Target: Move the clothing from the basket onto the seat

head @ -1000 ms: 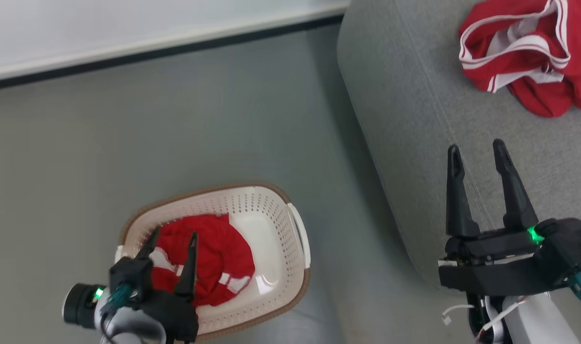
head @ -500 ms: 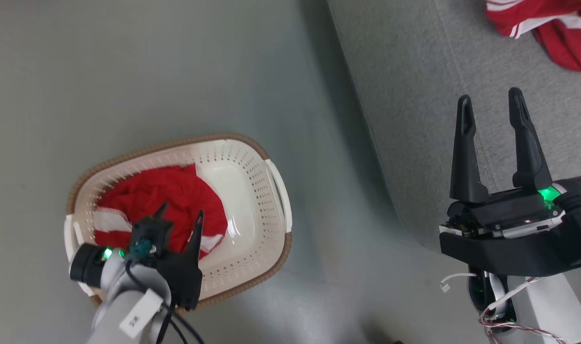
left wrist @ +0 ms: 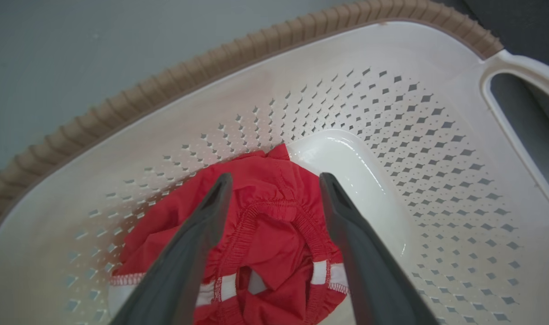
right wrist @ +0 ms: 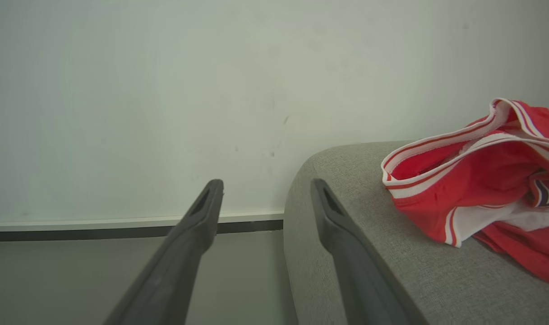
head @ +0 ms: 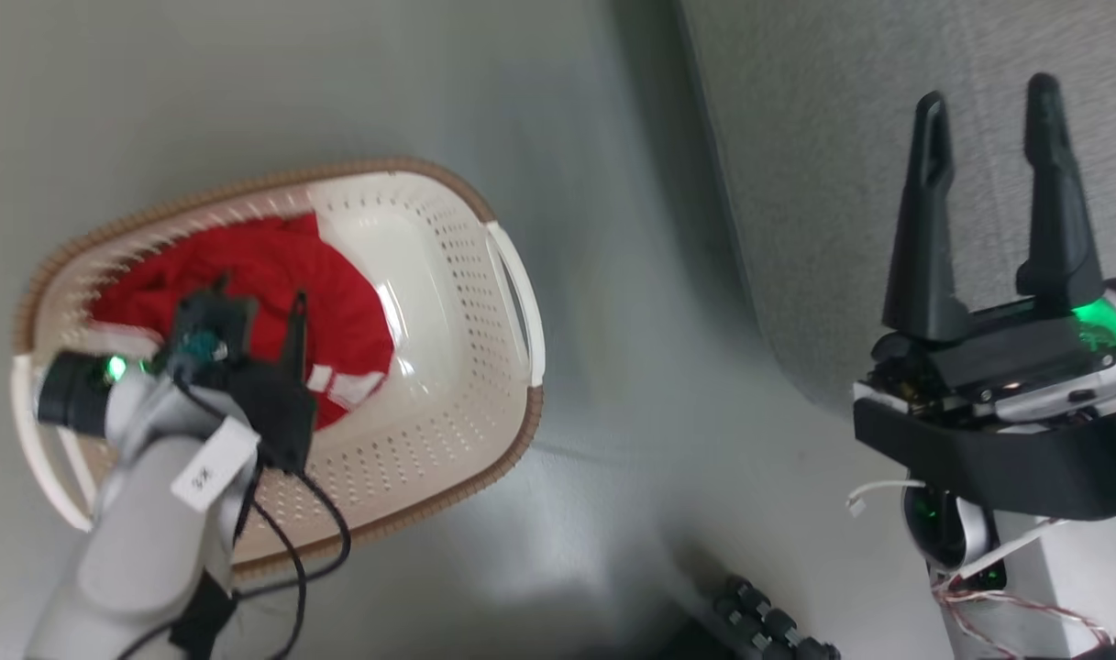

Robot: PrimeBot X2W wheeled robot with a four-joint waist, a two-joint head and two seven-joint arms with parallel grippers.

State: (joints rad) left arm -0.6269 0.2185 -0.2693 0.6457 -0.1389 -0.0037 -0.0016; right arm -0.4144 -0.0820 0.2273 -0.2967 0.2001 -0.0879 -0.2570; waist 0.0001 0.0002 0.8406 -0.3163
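Red clothing (left wrist: 269, 234) in basket (left wrist: 391, 113): open L fingers (left wrist: 197, 234) now dropped closer.

Your head view is motion-smeared, worst at the left; light is soft and even, with white glare inside the basket (head: 447, 275).

We count one basket (head: 447, 431) with two handles (head: 516, 302), one seat (head: 842, 137), and two red garments: one garment (head: 337, 312) inside the basket, a second garment (right wrist: 482, 189) on the seat. We count two grippers, left gripper (head: 258, 289) and right gripper (head: 986, 87), each with two dark fingers (head: 924, 229).
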